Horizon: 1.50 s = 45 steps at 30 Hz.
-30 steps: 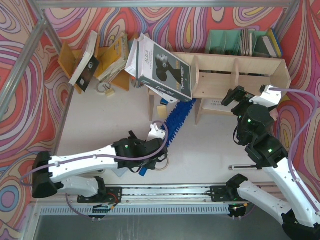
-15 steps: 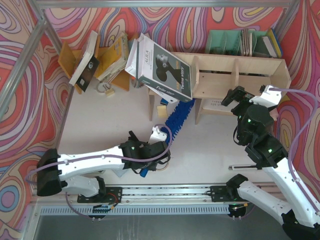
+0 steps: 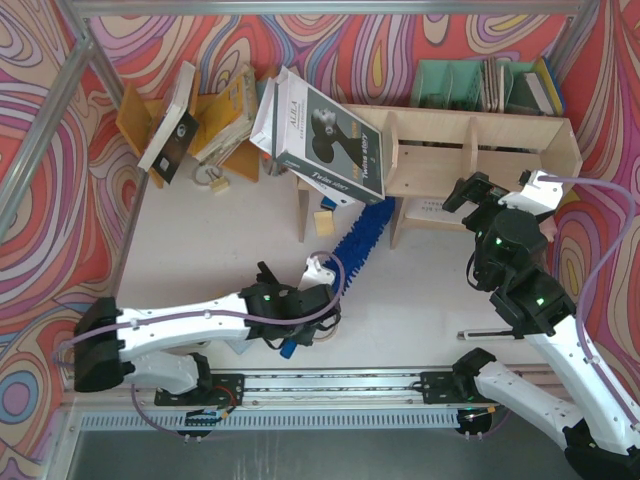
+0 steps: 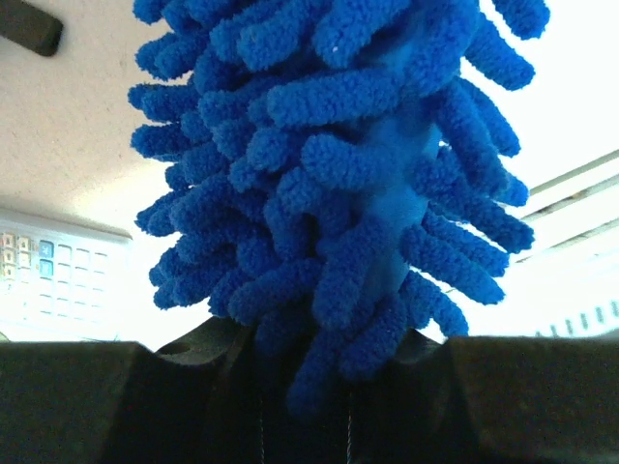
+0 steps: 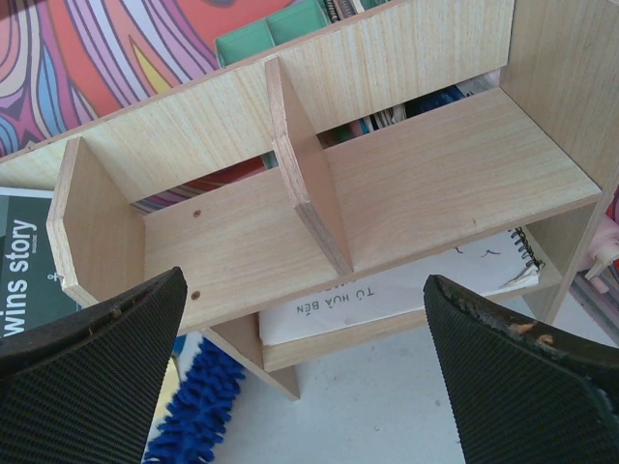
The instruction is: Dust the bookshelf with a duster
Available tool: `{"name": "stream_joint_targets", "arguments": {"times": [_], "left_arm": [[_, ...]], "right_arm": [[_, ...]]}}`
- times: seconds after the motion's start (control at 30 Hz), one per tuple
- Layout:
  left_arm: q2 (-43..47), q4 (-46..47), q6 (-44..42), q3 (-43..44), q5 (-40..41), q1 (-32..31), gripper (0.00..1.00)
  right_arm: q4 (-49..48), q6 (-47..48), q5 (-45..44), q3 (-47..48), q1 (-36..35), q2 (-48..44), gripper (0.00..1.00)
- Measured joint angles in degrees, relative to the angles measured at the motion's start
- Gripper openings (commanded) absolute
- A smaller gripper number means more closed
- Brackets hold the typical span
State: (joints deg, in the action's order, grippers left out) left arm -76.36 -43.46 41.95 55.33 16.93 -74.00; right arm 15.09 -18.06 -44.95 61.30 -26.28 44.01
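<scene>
Top external shows you the left end effector [image 3: 320, 270] clamped on the duster [image 3: 356, 238], whose fluffy head reaches under the bookshelf [image 3: 480, 130] (tip hidden by a leaning book [image 3: 330, 140]). Your right end effector [image 3: 468, 190] gapes wide, empty.

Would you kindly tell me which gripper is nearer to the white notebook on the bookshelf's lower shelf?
Right. The right gripper hovers open just in front of the notebook, facing the bookshelf; the left gripper is well off to its left, holding the duster.
</scene>
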Motion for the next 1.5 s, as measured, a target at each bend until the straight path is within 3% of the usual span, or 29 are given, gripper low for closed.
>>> {"name": "stream_joint_targets", "arguments": {"times": [0.37, 0.93, 1.27, 1.5], "left_arm": [[11.1, 0.3, -0.2, 2.6, 2.0, -1.0, 0.0], [-2.1, 3.8, 0.2, -1.2, -2.6, -1.0, 0.0], [-1.4, -1.5, 0.5, 3.1, -1.2, -2.1, 0.0], [4.9, -3.6, 0.7, 5.2, 1.1, -3.0, 0.0]], "right_arm": [[0.1, 0.0, 0.0, -0.5, 0.0, 0.0, 0.99], [0.2, 0.0, 0.0, -0.5, 0.0, 0.0, 0.99], [0.2, 0.0, 0.0, -0.5, 0.0, 0.5, 0.99], [0.2, 0.0, 0.0, -0.5, 0.0, 0.4, 0.99]]}}
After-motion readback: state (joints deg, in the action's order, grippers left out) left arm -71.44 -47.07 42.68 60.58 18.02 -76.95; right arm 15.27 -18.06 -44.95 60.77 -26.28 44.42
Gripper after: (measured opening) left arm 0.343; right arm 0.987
